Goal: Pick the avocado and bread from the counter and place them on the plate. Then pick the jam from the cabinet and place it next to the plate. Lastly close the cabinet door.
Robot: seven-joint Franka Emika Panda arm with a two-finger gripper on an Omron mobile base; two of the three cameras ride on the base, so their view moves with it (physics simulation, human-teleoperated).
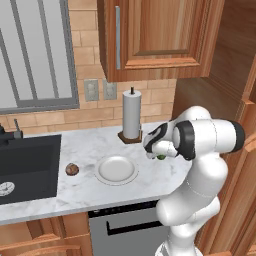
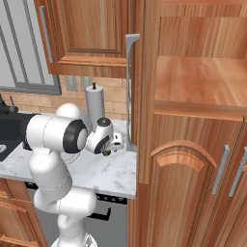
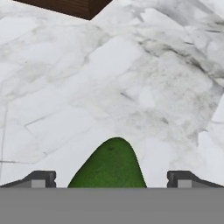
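Two fingers spread wide, gripping nothing; avocado sits on the tabletop right btwn them, long axis pointing away from the hand, tips either side. Plate farther left w/ nothing on it, bread just beyond it. Cabinet upper door open.

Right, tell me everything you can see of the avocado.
The avocado is small, dark green and matt, with a rounded tapering end pointing up in the hand view. It lies on the white-grey marble counter, between the two fingertips of the open hand; neither visibly touches it. In the base views it peeks out below the hand.
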